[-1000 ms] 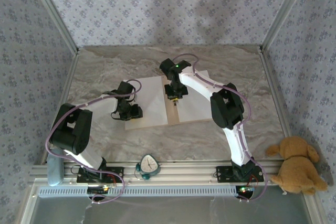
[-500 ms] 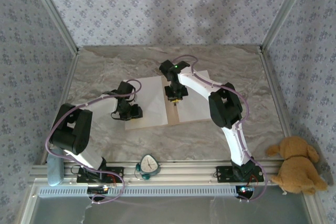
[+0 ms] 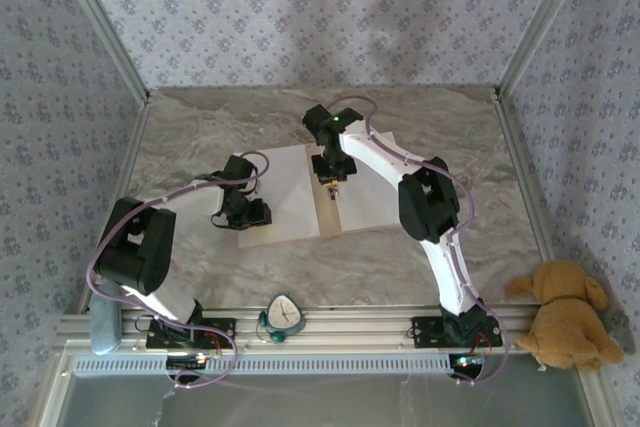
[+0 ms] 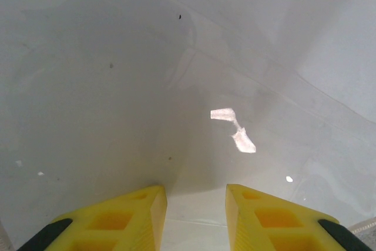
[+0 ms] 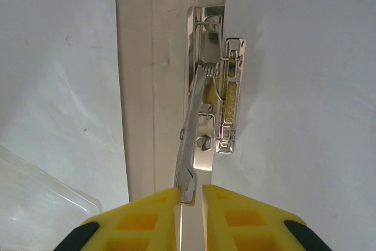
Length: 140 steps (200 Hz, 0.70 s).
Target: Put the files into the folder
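a: what is the biggest thing here?
b: the grey marbled table [image 3: 200,137]. on its middle lies the flat tan-brown cardboard folder [image 3: 327,217], open, well apart from the table edges.
a: and the files?
b: they are two plain white paper sheets, and both lie flat on the folder. the left sheet [image 3: 290,182] is on the left half and the right sheet [image 3: 375,202] is on the right half. the bare tan fold runs between them.
a: how does the left gripper [image 4: 195,195] stand?
b: it is low over the left sheet, near the near-left corner. its yellow fingers are partly apart. i see nothing clamped between them, only white paper below.
a: and the right gripper [image 5: 191,195]?
b: it is over the fold, at the small shiny metal clip [image 5: 222,104]. its fingers are almost together, and the tip of the thin clip lever [image 5: 191,133] is between them. the lever touches one finger, but i cannot tell if it is truly pinched.
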Available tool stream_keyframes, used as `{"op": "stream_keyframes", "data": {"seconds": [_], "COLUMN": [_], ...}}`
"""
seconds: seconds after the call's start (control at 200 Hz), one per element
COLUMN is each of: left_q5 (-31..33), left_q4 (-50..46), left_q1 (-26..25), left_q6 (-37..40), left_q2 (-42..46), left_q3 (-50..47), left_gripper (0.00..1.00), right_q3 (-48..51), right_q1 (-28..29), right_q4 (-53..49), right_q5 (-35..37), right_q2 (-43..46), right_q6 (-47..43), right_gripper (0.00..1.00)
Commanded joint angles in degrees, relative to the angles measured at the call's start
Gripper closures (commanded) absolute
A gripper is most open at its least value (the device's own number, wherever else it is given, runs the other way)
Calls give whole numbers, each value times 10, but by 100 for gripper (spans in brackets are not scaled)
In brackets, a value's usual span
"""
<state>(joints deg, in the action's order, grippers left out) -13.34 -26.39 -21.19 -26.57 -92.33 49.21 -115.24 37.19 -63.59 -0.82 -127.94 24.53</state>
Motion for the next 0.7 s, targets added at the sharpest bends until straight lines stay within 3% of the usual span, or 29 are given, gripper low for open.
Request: {"op": "stream_keyframes", "data": {"seconds": [0.0,0.225,0.695], "left_q5": [3,2,3], "left_q4": [-28,-26,-27], "left_q1": [4,4,4], "left_q6": [3,3,2], "left_q2": [3,3,3], "left_q3": [-12,-14,-18], "left_gripper": [65,65,65], "right_q3": [-29,-54,-59], "right_q1": [-1,-2,3], "right_q4": [-27,-35,-42], "right_q5": [1,-5,-13], "right_q2": [-10,-12,-41], "right_q6": [-9,-5,-4], "right_gripper": [77,70,76]}}
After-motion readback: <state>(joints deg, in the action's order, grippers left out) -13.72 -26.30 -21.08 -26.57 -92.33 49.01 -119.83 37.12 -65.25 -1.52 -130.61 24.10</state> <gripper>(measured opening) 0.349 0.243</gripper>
